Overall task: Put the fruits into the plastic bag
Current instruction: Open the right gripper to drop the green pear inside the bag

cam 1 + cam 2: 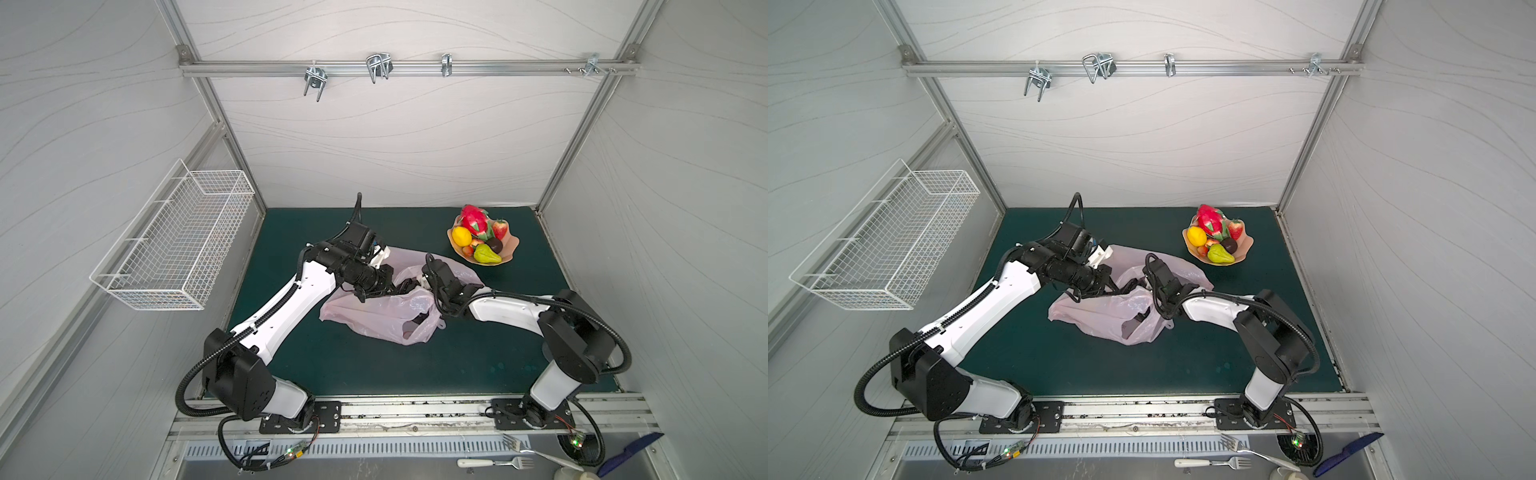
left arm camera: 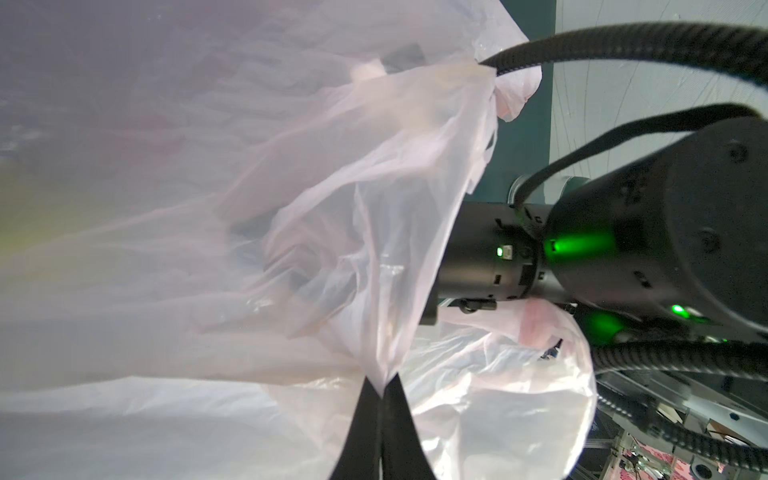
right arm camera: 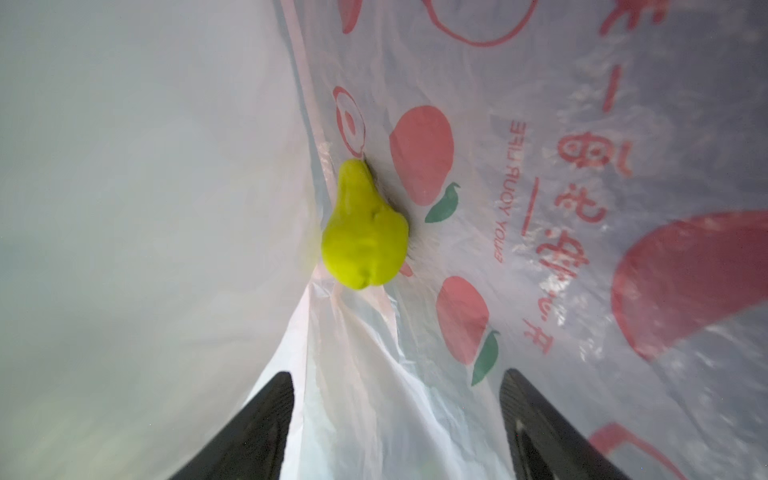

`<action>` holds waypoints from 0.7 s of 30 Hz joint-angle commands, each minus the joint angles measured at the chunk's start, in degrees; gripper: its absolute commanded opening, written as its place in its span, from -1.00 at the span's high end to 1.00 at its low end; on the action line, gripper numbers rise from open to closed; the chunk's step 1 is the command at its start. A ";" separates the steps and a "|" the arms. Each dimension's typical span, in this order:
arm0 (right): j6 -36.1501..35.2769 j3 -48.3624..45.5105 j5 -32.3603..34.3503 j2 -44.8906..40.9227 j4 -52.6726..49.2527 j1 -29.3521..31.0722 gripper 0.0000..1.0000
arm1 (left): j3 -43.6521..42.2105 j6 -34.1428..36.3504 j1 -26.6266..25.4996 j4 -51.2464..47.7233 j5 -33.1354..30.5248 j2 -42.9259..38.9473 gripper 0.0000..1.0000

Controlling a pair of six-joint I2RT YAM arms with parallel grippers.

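The pale pink plastic bag (image 1: pixel 374 316) (image 1: pixel 1100 318) lies crumpled mid-mat in both top views. My left gripper (image 1: pixel 394 289) (image 2: pixel 381 390) is shut on a pinch of the bag's edge. My right gripper (image 1: pixel 410 281) (image 3: pixel 397 382) is reached into the bag's mouth and stands open, nothing between its fingers. Ahead of it a green-yellow pear (image 3: pixel 363 232) lies free in a fold inside the bag. The other fruits sit at the back right: dragon fruit (image 1: pixel 473 218), lemon (image 1: pixel 462 236), strawberry (image 1: pixel 500 228), dark round fruit (image 1: pixel 494 245), another pear (image 1: pixel 486 254).
These fruits lie on a peach wavy-edged plate (image 1: pixel 513 248). A white wire basket (image 1: pixel 178 249) hangs on the left wall. Metal hooks (image 1: pixel 378 66) hang from the back rail. Forks (image 1: pixel 494 462) and a blue tool (image 1: pixel 631 453) lie beyond the mat's front edge.
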 commanded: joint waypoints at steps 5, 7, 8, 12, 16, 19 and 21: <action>-6.07 -1.06 0.98 -6.48 -11.29 -0.87 -0.72 | -1.17 -1.15 1.20 2.72 -0.32 -1.40 1.00; -6.25 -2.33 1.65 -8.01 -12.17 -1.19 -0.76 | -1.38 -1.16 1.20 2.90 -0.28 -1.40 1.00; -6.29 -3.03 2.02 -8.89 -12.52 -1.37 -0.77 | -1.53 -1.16 1.22 3.03 -0.23 -1.47 1.00; -6.46 -5.41 3.17 -12.22 -14.36 -2.70 -0.79 | -1.87 -0.99 1.22 3.12 -0.11 -1.51 1.00; -8.01 -6.39 3.68 -15.67 -16.90 -3.94 -0.86 | -2.14 -1.15 1.22 3.54 0.21 -1.60 1.00; -9.89 -6.28 3.89 -18.60 -20.43 -5.02 -0.87 | -2.01 -1.25 1.22 3.69 0.42 -1.47 1.00; -10.69 -6.54 4.54 -20.98 -22.43 -5.74 -0.89 | -2.03 -1.25 1.20 3.85 0.55 -1.46 1.00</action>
